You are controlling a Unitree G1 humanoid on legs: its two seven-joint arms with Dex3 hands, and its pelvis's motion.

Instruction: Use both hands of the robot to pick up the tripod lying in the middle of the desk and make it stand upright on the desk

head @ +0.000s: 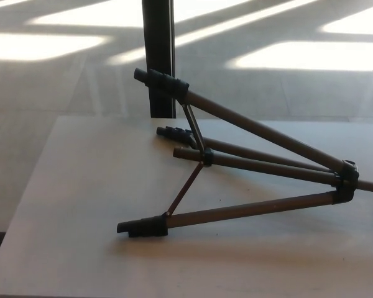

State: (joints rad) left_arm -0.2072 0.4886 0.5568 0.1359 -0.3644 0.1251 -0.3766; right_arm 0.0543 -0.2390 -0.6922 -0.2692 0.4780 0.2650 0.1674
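A tripod lies on its side on the pale desk, legs spread and pointing left. Its lowest leg ends in a black foot near the desk's front. A second foot rests farther back, and the third leg sticks up to a black foot above the desk's far edge. The legs meet at a black hub at the right, with the centre column running off the picture's right edge. Thin braces join at a collar. Neither of my hands shows in the head view.
A dark vertical post stands just behind the desk's far edge. Beyond it is a grey floor with bright sunlit patches. The desk's left edge slants from back to front at the picture's left.
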